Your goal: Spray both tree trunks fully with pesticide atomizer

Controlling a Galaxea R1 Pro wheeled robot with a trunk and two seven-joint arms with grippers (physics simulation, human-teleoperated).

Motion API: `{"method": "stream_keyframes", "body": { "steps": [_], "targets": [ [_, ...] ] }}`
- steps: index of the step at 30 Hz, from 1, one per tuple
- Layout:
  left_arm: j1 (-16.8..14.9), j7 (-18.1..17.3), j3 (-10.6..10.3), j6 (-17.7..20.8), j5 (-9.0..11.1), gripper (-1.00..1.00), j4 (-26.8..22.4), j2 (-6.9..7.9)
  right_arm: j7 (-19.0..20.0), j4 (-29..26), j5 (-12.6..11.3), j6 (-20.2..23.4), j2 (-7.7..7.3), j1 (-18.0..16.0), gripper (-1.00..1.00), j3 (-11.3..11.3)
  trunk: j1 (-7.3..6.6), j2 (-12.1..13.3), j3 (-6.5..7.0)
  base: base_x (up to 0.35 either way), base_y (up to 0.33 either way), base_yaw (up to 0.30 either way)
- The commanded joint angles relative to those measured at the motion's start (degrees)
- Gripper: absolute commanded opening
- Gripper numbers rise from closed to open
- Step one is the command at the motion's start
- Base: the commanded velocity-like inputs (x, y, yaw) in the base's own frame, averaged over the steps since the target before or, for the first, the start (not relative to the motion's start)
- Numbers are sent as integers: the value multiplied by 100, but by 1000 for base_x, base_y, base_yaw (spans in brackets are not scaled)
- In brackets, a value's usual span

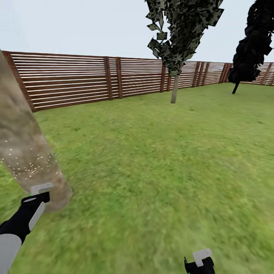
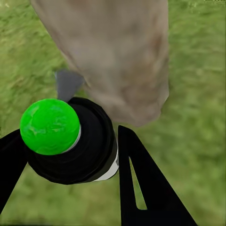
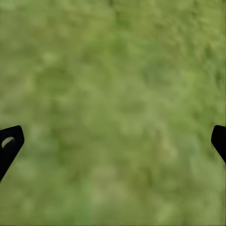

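Held between the two black fingers (image 2: 141,188) of the left gripper (image 2: 70,155), the pesticide atomizer (image 2: 75,146) stands with its nozzle cap, which renders bright green, toward the wrist camera. The jaws are closed on the black bottle body. In the head view the left gripper (image 1: 36,198) sits just beside the base of the near tree trunk (image 1: 23,152), low at the left. Pale specks dot the lower bark, which is likely spray already landed; the upper bark shows none.

Right gripper (image 3: 113,141): fingers spread wide, nothing between them, grass lawn (image 3: 113,94) beneath. In the head view it (image 1: 199,262) hangs low at the bottom edge of the frame, right of centre.

Step in hand, by judgement: coating the first trunk. Coverage appears partial. The next move calls for sweeping the nozzle up the bark while keeping it aimed at the trunk.

A second tree (image 1: 174,89) with a pale trunk stands well apart, near the slatted wooden fence (image 1: 76,80). It remains untreated as far as can be told.
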Motion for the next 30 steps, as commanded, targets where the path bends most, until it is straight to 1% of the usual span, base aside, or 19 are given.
{"method": "stream_keyframes", "body": {
  "steps": [1, 11, 16, 19, 21, 23, 24, 25, 26, 28, 30],
  "targets": [
    [-3, 31, -8, 21, 55, -100, -11, 0, -34, 9, 61, -14, -2, -3, 100, -34, 1, -2, -5, 238, -196, 276],
    [-3, 31, -17, 14, 73, -100, -11, -10, -34, 15, 63, -14, -2, -3, 100, -34, 1, -2, -5, 223, -201, 276],
    [-3, 28, -17, 22, 87, -100, -12, -10, -34, 15, 62, -14, -2, -3, 100, -34, 1, -2, -5, 58, -214, 276],
    [-9, 3, -18, 30, 90, -100, -56, -89, -34, 15, 61, -14, -2, -3, 100, -34, 1, -2, -5, 1, -24, 264],
    [-109, -39, -50, 181, 88, -100, -132, -111, -34, 5, 56, -14, -7, -3, 100, -46, 1, -2, -5, 0, -2, 101],
    [-300, -39, -54, 495, 75, -100, -281, -115, -34, -1, 53, -14, -10, -3, 100, -50, 1, -2, -5, 0, 0, 23],
    [-519, -9, -58, 700, 45, -100, -336, -115, -34, -2, 50, -14, -14, -3, 100, -51, 1, -2, -5, 0, 0, 5],
    [-797, -28, -64, 794, 23, -100, -364, -116, -36, -9, 47, -14, -18, -3, 100, -51, 1, -2, -5, 0, 0, 1],
    [-954, -51, -68, 818, 24, -100, -368, -119, -39, -10, 46, -14, -19, -3, 100, -53, 1, -2, -5, 0, 0, 0],
    [-1164, -68, -69, 835, 24, -100, -370, -120, -41, -11, 44, -14, -25, -3, 100, -57, 1, -2, -5, 0, 0, 0],
    [-1364, -73, -70, 939, 7, -100, -363, -86, -37, -11, 44, -14, -35, -3, 100, -60, 1, -2, -5, 0, 0, 0]
  ]
}}
